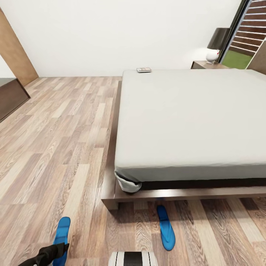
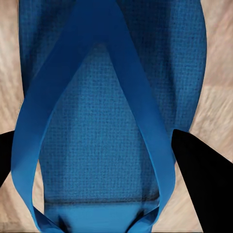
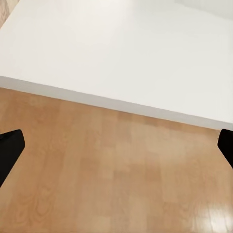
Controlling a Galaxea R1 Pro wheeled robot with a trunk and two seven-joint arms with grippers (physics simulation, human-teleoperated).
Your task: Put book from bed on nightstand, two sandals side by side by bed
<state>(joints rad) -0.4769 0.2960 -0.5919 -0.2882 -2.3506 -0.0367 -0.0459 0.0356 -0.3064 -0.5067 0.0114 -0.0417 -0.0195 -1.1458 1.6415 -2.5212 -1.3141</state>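
Two bright blue sandals lie on the wood floor at the foot end of the bed [image 1: 192,122]. One sandal [image 1: 166,232] is just off the bed frame. The other sandal [image 1: 61,229] lies further left, with my left gripper [image 1: 51,255] right over its near end. In the left wrist view this sandal [image 2: 109,121] is very close, and the left gripper [image 2: 104,179] is open with a black finger on each side of it. The book [image 1: 144,70] lies at the mattress's far edge. The nightstand [image 1: 207,65] stands beyond the bed. My right gripper [image 3: 116,150] is open over bare floor.
A lamp [image 1: 216,46] with a dark shade stands on the nightstand, beside a dark-framed window [image 1: 247,37]. Brown wooden furniture [image 1: 13,92] stands at the far left. Wide plank floor [image 1: 59,147] stretches left of the bed. A white wall base [image 3: 121,104] crosses the right wrist view.
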